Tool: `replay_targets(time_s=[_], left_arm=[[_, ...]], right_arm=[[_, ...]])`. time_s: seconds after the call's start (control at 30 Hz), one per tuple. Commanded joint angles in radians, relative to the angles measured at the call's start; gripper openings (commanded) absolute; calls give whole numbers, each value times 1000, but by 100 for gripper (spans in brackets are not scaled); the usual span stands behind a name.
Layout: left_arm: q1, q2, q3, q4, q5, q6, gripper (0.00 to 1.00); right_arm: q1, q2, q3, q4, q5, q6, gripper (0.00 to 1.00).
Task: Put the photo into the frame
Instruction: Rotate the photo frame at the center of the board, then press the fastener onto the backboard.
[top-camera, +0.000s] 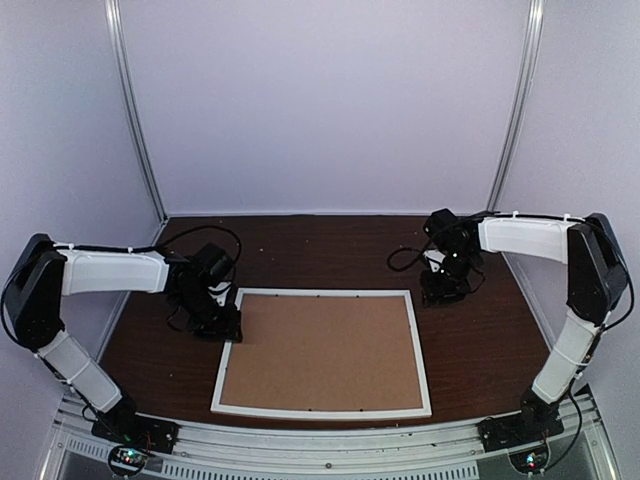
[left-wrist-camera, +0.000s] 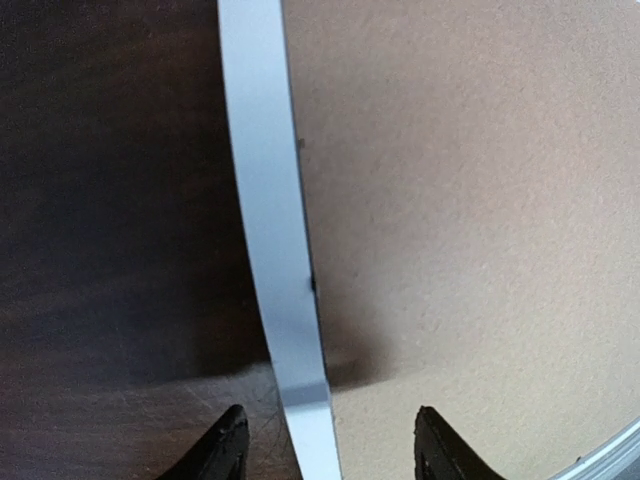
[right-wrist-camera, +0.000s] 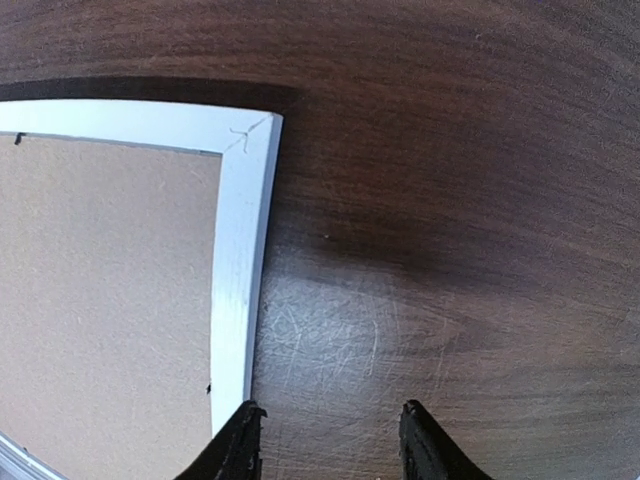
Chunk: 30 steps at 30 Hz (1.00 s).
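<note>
L gripper (left-wrist-camera: 330, 452) stood w/ its jaws apart, wider than the rail of the white frame (left-wrist-camera: 265, 200) that ran up btwn them. One fingertip hung over the dark wood table (left-wrist-camera: 110, 200), the other over the brown backing board (left-wrist-camera: 480, 200). Neither was seen pressing the rail, so nothing was clamped. In the top view this gripper sat low at the frame's far-left corner, w/ the L arm (top-camera: 110, 272) reaching in from the left side.

R gripper (right-wrist-camera: 325, 440) also had its jaws parted, approx mid-width, w/ only bare tabletop btwn them. Its inner fingertip hung right at the outer edge of the frame's right rail, and the outer one was over wood. Ahead of it in the wrist view, the frame's far-right corner showed a mitre joint. From above, the gripper sat just beyond that corner. Whether it touched the frame couldn't be told. R arm (top-camera: 525, 238) came in from the right.

The frame lay flat at mid-table, toward the near edge, long sides running across and back side up. The backing board filled its opening edge to edge. Small dark tabs (right-wrist-camera: 210, 388) showed along the inner edge of the rails. Dark wood was visible all round the frame.
</note>
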Motion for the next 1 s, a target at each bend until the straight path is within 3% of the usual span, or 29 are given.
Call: replay_targets(time_s=[0.0, 0.53, 0.97], left_arm=[[6, 51, 68, -21, -7, 62, 58], [8, 94, 53, 17, 57, 56, 32], [8, 91, 41, 23, 41, 47, 22]], right_arm=[[-2, -30, -37, 20, -27, 10, 47], [96, 41, -29, 11, 1, 36, 42], [119, 80, -17, 12, 34, 53, 41]])
